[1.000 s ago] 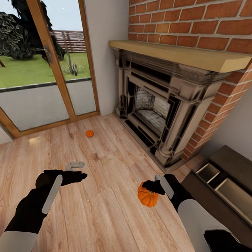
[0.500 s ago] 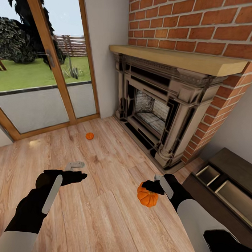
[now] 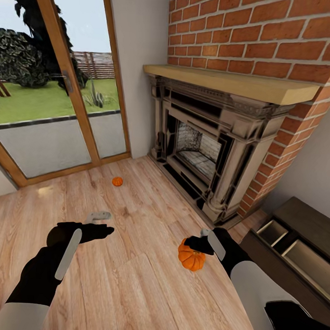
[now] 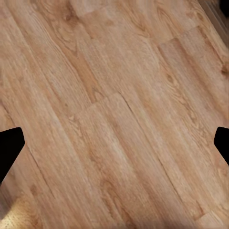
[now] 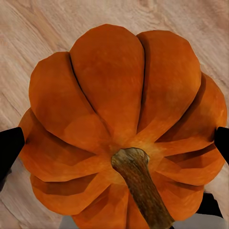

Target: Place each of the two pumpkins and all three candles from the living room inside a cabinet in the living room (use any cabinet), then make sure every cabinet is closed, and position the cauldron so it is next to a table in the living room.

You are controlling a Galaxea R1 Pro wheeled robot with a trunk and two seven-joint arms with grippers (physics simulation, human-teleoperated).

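One bright-orange pumpkin (image 3: 190, 259) hangs above the wooden floor with my right gripper (image 3: 196, 248) shut on it. The right wrist view shows this pumpkin (image 5: 119, 109) close up, stem towards the camera, between the two dark fingertips (image 5: 9, 148). A second, smaller-looking pumpkin (image 3: 117, 181) lies on the floor near the glass door. My left gripper (image 3: 102, 223) is open over bare floor, its fingertips (image 4: 9, 148) wide apart with nothing between them. The dark-brown cabinet (image 3: 309, 222) stands at the lower right with pale compartments open on top. The candles and cauldron are out of view.
A brick fireplace (image 3: 208, 152) with a wooden mantel (image 3: 234, 82) stands ahead on the right. Glass doors with wooden frames (image 3: 68, 85) fill the left wall. Wooden floor (image 3: 132, 287) stretches between my arms.
The camera has shifted a little, so the fireplace and the far pumpkin sit lower in the picture. Both arms keep their pose and the right gripper still holds its pumpkin.
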